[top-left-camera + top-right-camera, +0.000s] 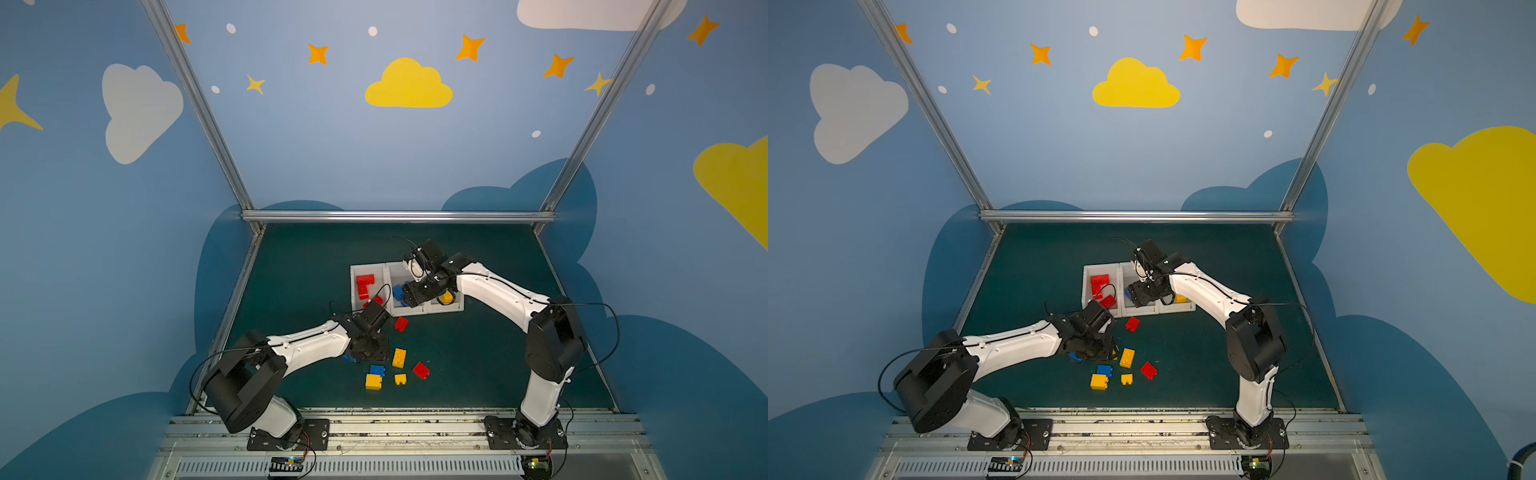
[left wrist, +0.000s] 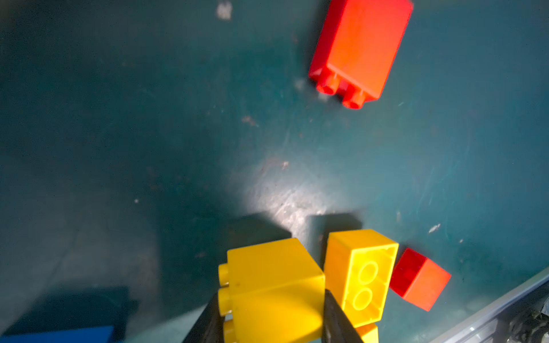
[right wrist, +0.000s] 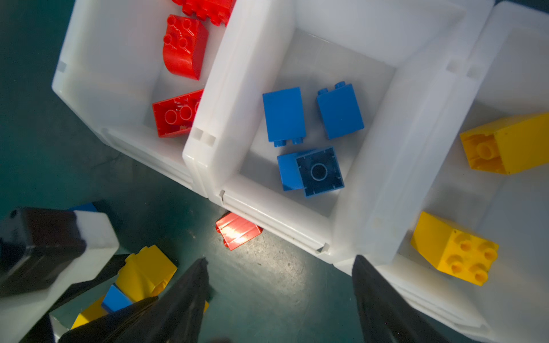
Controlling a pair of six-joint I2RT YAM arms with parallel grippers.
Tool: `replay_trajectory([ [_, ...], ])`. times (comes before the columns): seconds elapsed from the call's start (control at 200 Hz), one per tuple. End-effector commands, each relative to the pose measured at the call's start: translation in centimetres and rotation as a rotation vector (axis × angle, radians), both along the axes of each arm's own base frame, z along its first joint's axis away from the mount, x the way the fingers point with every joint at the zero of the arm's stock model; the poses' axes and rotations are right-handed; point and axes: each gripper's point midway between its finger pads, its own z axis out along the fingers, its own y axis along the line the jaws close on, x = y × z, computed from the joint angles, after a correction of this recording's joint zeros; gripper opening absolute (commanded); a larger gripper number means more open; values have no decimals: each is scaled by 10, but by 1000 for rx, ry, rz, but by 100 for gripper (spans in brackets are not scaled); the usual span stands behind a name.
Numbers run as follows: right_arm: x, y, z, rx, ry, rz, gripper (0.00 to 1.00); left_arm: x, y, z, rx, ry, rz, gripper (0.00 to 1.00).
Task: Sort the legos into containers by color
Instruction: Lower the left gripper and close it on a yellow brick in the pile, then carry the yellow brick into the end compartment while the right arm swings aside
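Left arm (image 1: 311, 345): stretched low over table (image 1: 478, 365), left fingers (image 2: 335, 320) clamped on one yellow lego (image 2: 273, 291). Right arm (image 1: 494, 293): bent over three white containers (image 3: 237, 98), right fingers (image 3: 190, 297) spread, empty. Blue legos (image 3: 283, 114) in middle container: three.

Three white bins (image 1: 353, 291) sit side by side: red bricks (image 1: 365, 284) in the left one, blue bricks (image 3: 283, 114) in the middle, yellow bricks (image 3: 454, 252) in the right, and out front, loose on the green mat (image 1: 478, 353), lie two red pieces (image 1: 401, 323), two blue pieces (image 1: 377, 369) and three yellow pieces (image 1: 399, 358), plus one yellow brick (image 2: 273, 267), studs sideways, pinched in the left gripper (image 2: 270, 294)!
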Motion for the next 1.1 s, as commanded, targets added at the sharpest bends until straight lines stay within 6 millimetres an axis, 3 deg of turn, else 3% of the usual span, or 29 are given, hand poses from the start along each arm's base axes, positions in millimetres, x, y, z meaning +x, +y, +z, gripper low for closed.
replay_trajectory([
  [0.0, -1, -7, 10, 10, -16, -17, 76, -1, 4, -5, 40, 2, -27, 40],
  [0.175, 0, -12, 17, 16, -27, -31, 76, 7, 7, 7, 70, -39, -47, 40],
  [0.35, 5, -27, 39, 54, -70, -79, 76, 34, -1, 44, 81, -154, -113, 40],
  [0.456, 12, -50, 59, 81, -115, -149, 76, 56, -14, 69, 65, -231, -139, 41],
  [0.636, 20, -111, 81, 100, -181, -313, 76, 99, -51, 102, 13, -342, -185, 41],
  [0.826, 12, -171, 77, 90, -214, -427, 76, 145, -104, 125, -67, -406, -242, 41],
  [0.946, 1, -191, 71, 90, -200, -469, 76, 169, -139, 130, -129, -414, -288, 41],
  [1.091, -12, -202, 65, 87, -180, -488, 76, 193, -170, 124, -171, -406, -319, 41],
])
